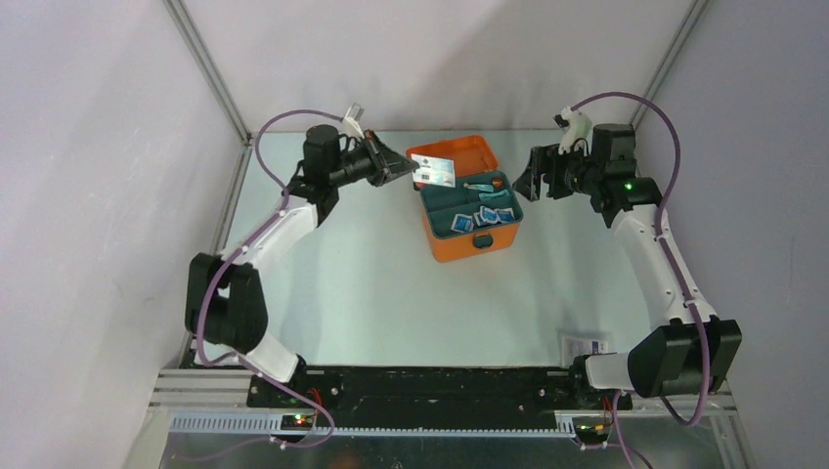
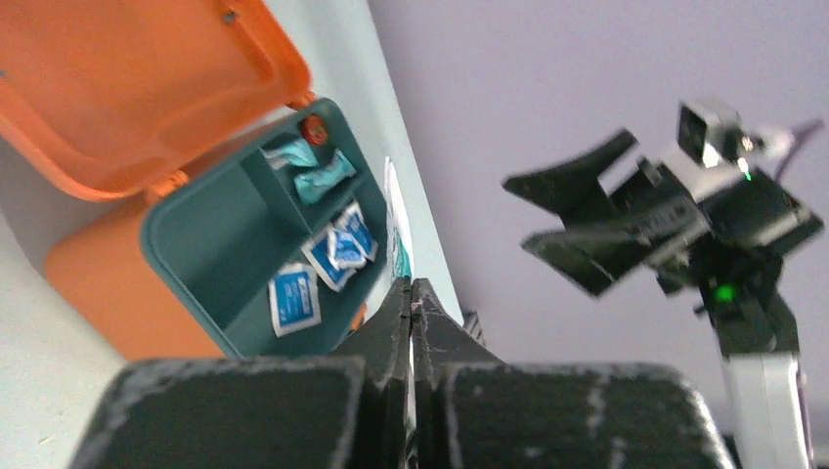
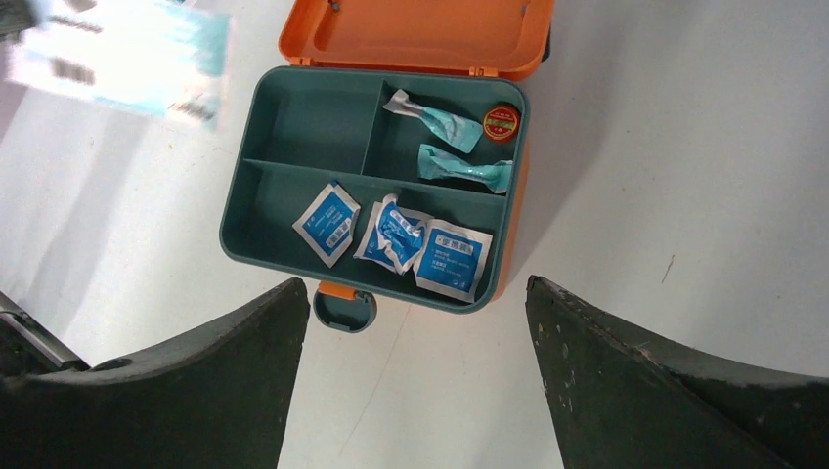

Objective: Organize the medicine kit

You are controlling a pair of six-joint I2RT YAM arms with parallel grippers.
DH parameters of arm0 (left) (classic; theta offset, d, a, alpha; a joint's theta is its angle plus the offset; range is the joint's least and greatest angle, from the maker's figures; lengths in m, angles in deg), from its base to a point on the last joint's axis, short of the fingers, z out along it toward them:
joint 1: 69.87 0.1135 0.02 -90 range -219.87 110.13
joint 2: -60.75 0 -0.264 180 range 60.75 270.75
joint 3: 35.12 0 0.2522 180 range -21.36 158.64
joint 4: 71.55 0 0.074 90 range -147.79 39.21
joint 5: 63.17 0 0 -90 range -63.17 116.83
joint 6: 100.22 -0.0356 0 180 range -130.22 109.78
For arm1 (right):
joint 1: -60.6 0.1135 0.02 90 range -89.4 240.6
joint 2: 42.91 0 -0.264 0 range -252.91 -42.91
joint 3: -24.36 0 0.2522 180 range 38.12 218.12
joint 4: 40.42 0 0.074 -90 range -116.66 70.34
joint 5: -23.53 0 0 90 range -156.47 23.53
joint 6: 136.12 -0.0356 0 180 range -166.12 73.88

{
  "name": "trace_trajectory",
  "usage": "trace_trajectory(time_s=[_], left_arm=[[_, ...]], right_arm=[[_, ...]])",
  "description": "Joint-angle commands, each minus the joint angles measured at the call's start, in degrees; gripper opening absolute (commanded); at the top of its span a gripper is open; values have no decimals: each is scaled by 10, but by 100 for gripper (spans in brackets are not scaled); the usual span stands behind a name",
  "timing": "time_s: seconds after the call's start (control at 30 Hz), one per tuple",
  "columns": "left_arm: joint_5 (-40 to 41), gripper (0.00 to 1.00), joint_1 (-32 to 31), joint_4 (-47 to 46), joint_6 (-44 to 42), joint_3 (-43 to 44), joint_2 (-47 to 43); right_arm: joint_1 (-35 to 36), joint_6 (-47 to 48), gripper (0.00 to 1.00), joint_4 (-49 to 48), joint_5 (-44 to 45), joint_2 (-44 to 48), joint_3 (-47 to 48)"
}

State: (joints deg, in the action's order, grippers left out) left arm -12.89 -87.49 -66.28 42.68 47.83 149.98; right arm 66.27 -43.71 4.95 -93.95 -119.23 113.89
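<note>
At the near right of the pale table [image 1: 391,293], just beside the right arm's base, lies a small white printed paper slip [image 1: 585,344]. Farther back, toward the far middle of the table, sits the bright orange rectangular plastic medicine kit [image 1: 475,243]. Its hinged orange lid [image 3: 420,29] stands open toward the far wall, and its small teal latch [image 3: 344,309] hangs at the near side. A dark teal compartment tray [image 3: 293,117] fills the box. Four blue-and-white sachets [image 3: 327,223] lie in its long near compartment, and its far right compartment holds two teal wrapped pieces [image 3: 445,127] and a small round red tin [image 3: 501,122]. The right gripper [image 1: 533,181] hovers just right of the kit, apart from it, with its fingers spread wide. The left gripper [image 1: 411,171] is at the kit's far left corner, its fingers pressed together on a flat white printed packet [image 1: 435,171]. In the top view the packet overlaps the left part of the lid; in the right wrist view it sits off to the side of the tray, blurred.
</note>
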Motion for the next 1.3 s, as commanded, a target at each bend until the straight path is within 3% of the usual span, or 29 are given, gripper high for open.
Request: trace_trajectory(time_s=[0.0,0.3,0.8,1.27], left_arm=[[111,0,-10,-51,80,40,52],[163,0,-28,-26,107,48,99],[207,0,-53,18,78,-20,87],[211,0,-80,37,89,33,147]], right_arm=[[-8,-19,86,-22,-14,12,-2],[-18,-19,86,-24,-25,15,-9],[-24,-22,86,-30,-47,6,-15],[-26,-21,86,-32,-52,5,-21]])
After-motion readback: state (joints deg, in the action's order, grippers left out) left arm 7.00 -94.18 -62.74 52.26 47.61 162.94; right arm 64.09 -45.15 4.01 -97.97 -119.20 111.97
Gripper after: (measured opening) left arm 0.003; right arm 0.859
